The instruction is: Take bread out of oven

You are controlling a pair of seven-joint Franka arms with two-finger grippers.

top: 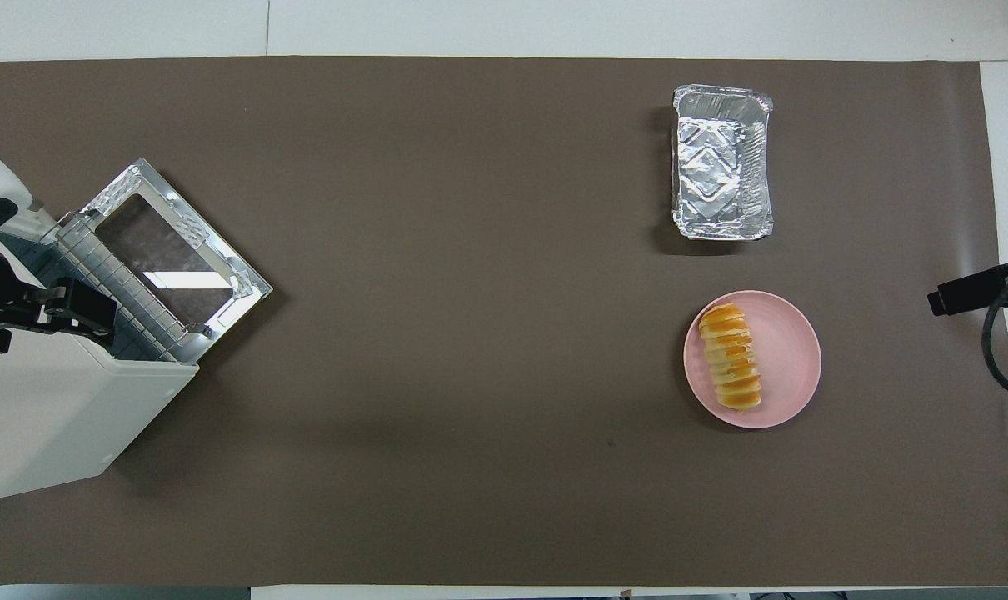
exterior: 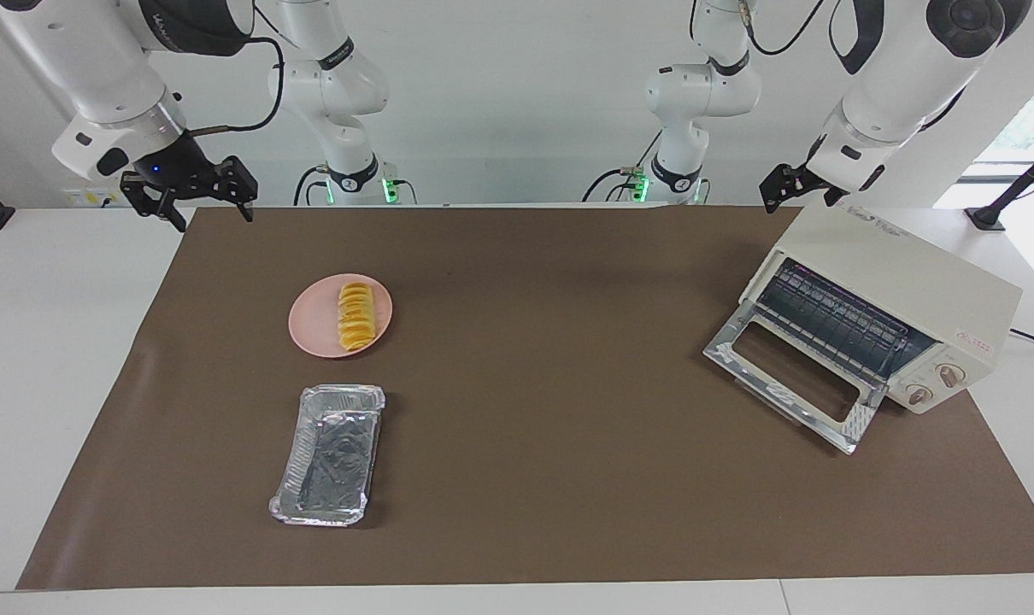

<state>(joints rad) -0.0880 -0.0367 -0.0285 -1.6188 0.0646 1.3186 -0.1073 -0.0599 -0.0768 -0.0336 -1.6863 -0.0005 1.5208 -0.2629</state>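
Note:
The bread (exterior: 355, 318) is a ridged golden loaf lying on a round pink plate (exterior: 312, 329) toward the right arm's end of the table; it also shows in the overhead view (top: 731, 357) on the plate (top: 791, 358). The cream oven (exterior: 910, 273) stands at the left arm's end with its glass door (exterior: 790, 376) folded down flat. Its wire rack (exterior: 842, 325) is bare. My left gripper (exterior: 799, 201) hangs over the oven's top (top: 54, 417). My right gripper (exterior: 214, 218) is open and empty, up in the air over the mat's right edge, apart from the plate.
An empty crinkled foil tray (exterior: 329, 453) lies farther from the robots than the plate, also seen in the overhead view (top: 721, 162). A brown mat (exterior: 551, 444) covers the table. The open oven door (top: 179, 242) juts out toward the middle of the mat.

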